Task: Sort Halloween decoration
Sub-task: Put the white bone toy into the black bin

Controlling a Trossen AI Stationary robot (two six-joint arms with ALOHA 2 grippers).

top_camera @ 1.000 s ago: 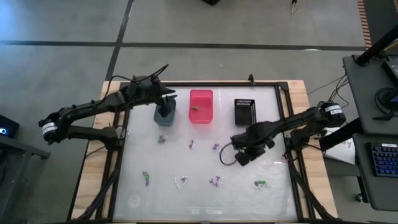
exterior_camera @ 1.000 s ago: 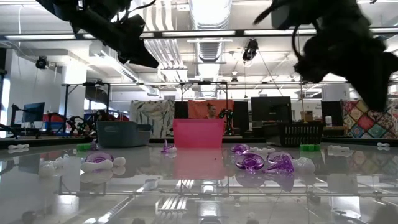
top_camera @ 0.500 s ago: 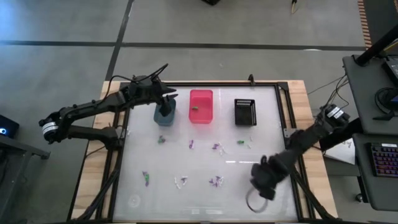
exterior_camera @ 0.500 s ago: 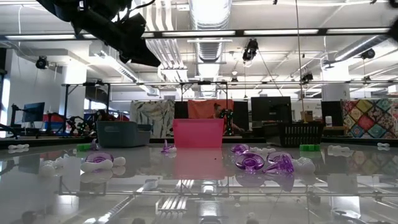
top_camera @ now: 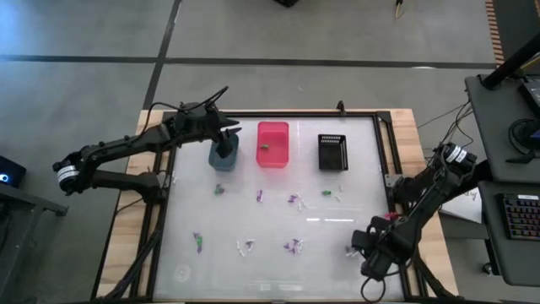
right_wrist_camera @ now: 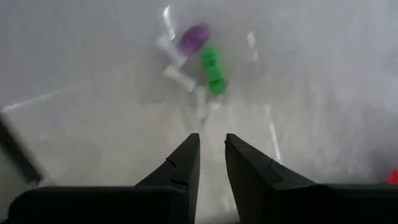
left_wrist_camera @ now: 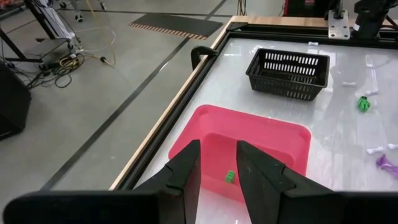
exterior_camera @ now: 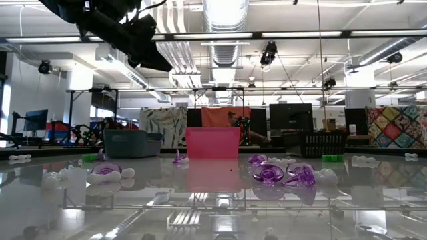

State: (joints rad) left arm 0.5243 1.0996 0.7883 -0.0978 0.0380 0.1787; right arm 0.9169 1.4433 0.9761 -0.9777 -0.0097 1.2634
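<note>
Halloween decoration (top_camera: 292, 246) scattered on table (top_camera: 363, 143); right pincer (top_camera: 369, 263) low beside green trinket (right_wrist_camera: 213, 70), slightly parted, empty

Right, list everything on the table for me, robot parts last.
Blue-grey bin: one, far side, left of the three.
Pink bin: one, far side, middle; one small green trinket inside.
Black basket: one, far side, right.
Trinkets: about two dozen, purple, green and white, scattered on the table nearer than the bins; among them a purple one near left, a green one in front of the basket, and a green, purple and white cluster near right.
Left gripper: above the blue-grey bin, nothing seen between its fingers.
Right gripper: near right edge, just short of the cluster, holding nothing.
</note>
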